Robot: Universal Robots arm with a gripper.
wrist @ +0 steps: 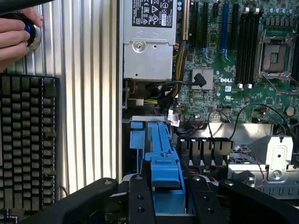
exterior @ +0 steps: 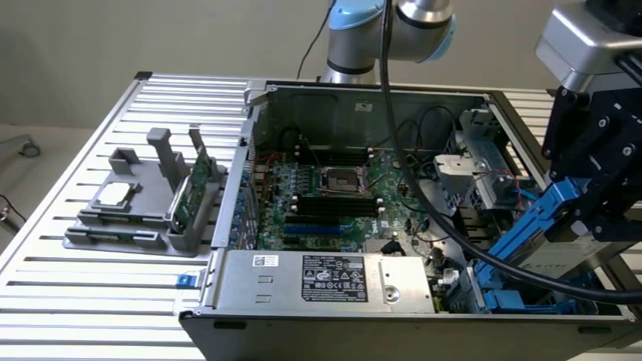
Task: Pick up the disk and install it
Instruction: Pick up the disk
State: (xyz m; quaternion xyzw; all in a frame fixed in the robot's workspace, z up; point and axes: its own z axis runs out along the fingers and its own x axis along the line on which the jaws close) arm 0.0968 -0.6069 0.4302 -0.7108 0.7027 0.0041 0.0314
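My gripper (exterior: 594, 214) hangs over the open computer case (exterior: 216, 282) at the exterior view's right, shut on the disk (exterior: 549, 226). The disk is tilted: its blue carrier frame slopes down to the left, toward the case's near side, and its silver body sits behind the black fingers (exterior: 612, 188). In the wrist view the gripper (wrist: 167, 198) clamps the disk's blue carrier (wrist: 164, 163) between its two black fingers (wrist: 140, 200). The carrier's far end points at the blue drive bay rails (wrist: 137, 139) inside the case. Most of the disk's metal body is hidden by the gripper.
Inside the case lie the motherboard (exterior: 331, 192), the silver power supply (exterior: 326, 277) and loose black cables (exterior: 431, 218). A grey holder (exterior: 131, 226) at the exterior view's left carries a small silver chip (exterior: 116, 194) and a green card (exterior: 191, 192). A person's hand (wrist: 14, 39) and a keyboard (wrist: 25, 140) lie beside the case.
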